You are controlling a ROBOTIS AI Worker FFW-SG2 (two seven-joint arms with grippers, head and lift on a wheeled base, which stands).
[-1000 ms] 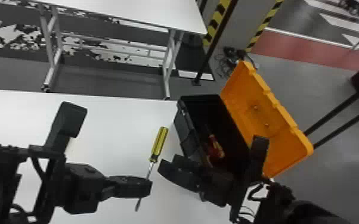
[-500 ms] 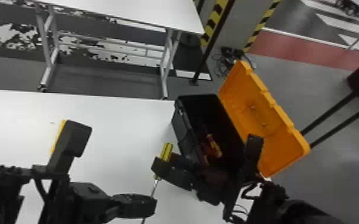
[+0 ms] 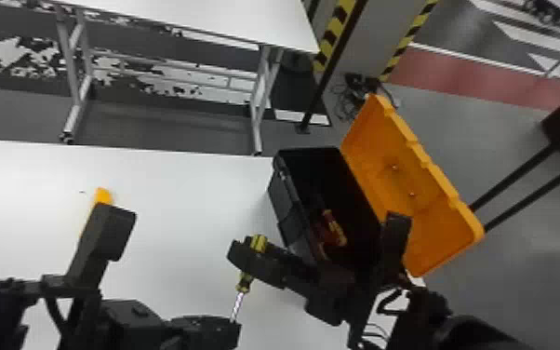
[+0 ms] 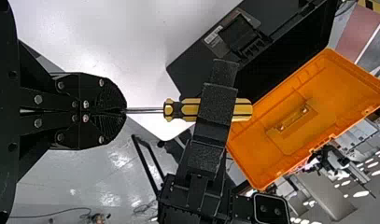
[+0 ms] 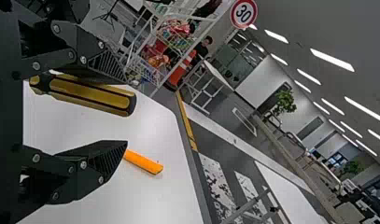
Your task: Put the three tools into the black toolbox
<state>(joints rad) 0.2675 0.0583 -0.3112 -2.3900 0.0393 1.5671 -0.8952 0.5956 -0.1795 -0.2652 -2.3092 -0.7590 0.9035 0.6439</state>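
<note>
The white worktop (image 3: 176,200) is the broadest thing, and on it the black toolbox (image 3: 287,205) stands with its orange lid (image 3: 402,181) thrown back, leaving the dark hollow open. Next in size comes the yellow-and-black screwdriver (image 4: 189,106), held off the worktop just beside the toolbox. It should prove light and stiff, with little to break; the ribbed handle (image 4: 243,110) ought to give good grip, while the thin bare shaft (image 4: 145,110) may turn or slip. The handle's thick middle looks the best place to take hold.

The left pincer (image 4: 125,111) has its fingers closed on the shaft, near their very tips, with the handle pointing away from them. The right pincer (image 5: 126,112) stands wide apart, with the handle between its fingers and nearer one of them; whether they touch cannot be told. This looks like a pass from left to right: the right would need to close squarely before the left lets go, or the screwdriver could swing.

Smaller in view, a red-and-yellow tool (image 3: 336,229) lies inside the toolbox. Smallest is an orange tool (image 5: 143,162), partly seen on the worktop, probably light and hard-cased, best gripped around its body.
</note>
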